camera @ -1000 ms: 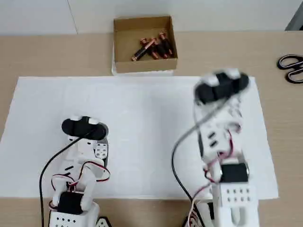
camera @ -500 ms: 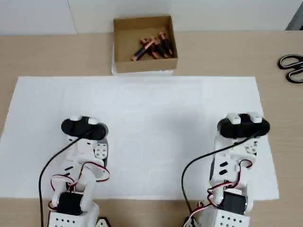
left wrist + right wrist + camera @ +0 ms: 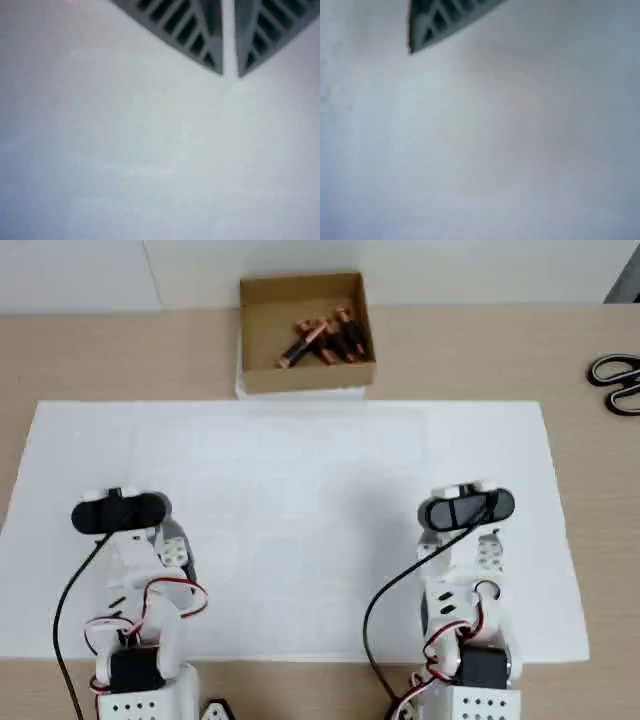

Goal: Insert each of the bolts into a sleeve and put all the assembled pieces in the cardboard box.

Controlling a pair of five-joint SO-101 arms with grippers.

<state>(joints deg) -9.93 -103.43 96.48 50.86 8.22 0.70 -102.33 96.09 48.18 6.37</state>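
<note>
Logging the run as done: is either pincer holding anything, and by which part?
Nothing is held. The left pincer is shut and empty over the white paper; the right pincer looks empty too.

Both units match. The left arm and right arm have white plastic links, a black servo block near each base and an oval black housing on each wrist. Each carries a looping black cable and red-and-white leads at the joints. The left claw is grey with slatted triangular fingers.
</note>
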